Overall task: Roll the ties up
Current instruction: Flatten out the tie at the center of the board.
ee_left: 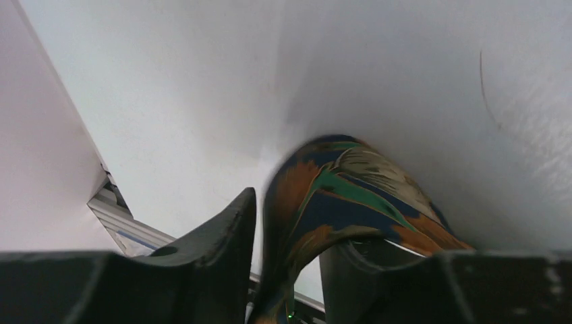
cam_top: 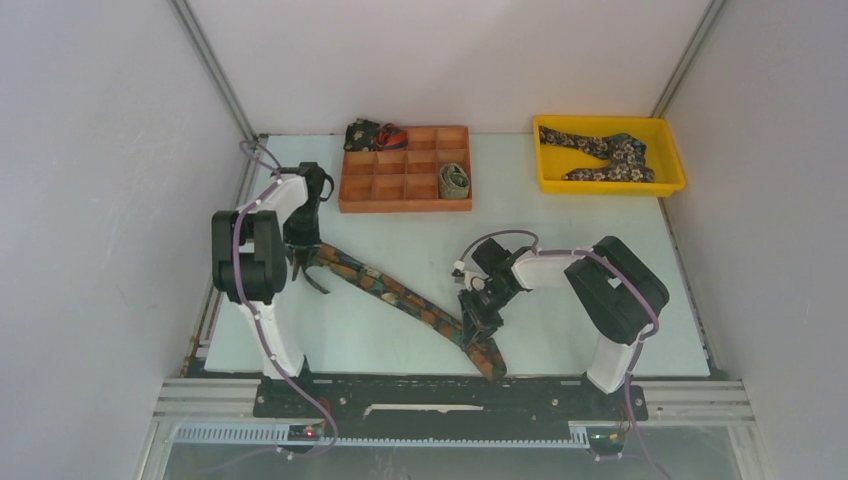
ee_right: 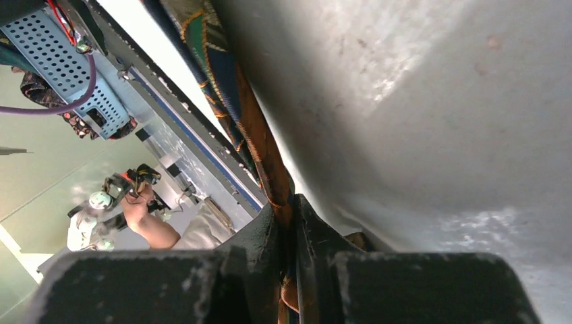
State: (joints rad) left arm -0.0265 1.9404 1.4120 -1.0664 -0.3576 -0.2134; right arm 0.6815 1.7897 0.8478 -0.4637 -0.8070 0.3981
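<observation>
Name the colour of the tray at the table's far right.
Yellow tray, clearest in the top external view.

boxed in on three sides by plain white panels: back wall [cam_top: 450, 60], left wall [cam_top: 100, 150], right wall [cam_top: 780, 150], all matte. joined at the rear corners by slanted aluminium struts [cam_top: 212, 70]. floored with a pale, faintly bluish table top [cam_top: 400, 220], scuffed and speckled up close in the right wrist view. edged at the near side by an aluminium rail [cam_top: 200, 400] and a slotted cable duct [cam_top: 420, 437]. lit softly and evenly. beyond the near edge, in the right wrist view, a perforated metal box [ee_right: 61, 61] and a pale green surface [ee_right: 40, 175].
</observation>
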